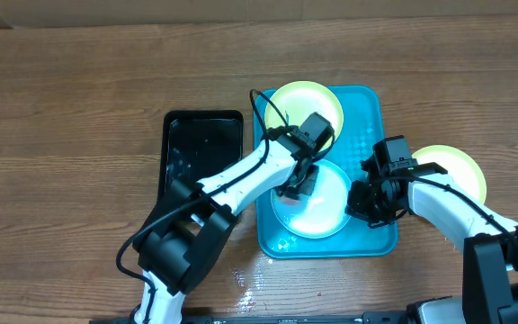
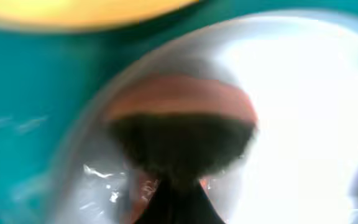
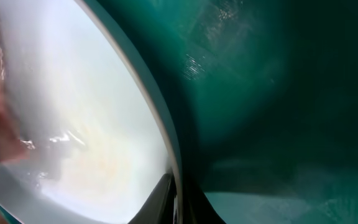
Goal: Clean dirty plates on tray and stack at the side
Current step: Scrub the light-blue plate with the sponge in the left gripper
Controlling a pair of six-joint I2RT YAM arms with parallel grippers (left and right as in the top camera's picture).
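Left gripper pinching sponge, pressed onto pale plate right under it in tray. Right gripper clamped on that plate's rim, likely so scrubbing can't slide it. Yellow-green plate beyond left gripper, second yellow-green plate off-tray past right gripper

tray crowded, table open at left

Left wrist view blurred, dark pad on white plate indistinct, left gripper tips hidden, right gripper jaws unclear, side plate partly behind right arm
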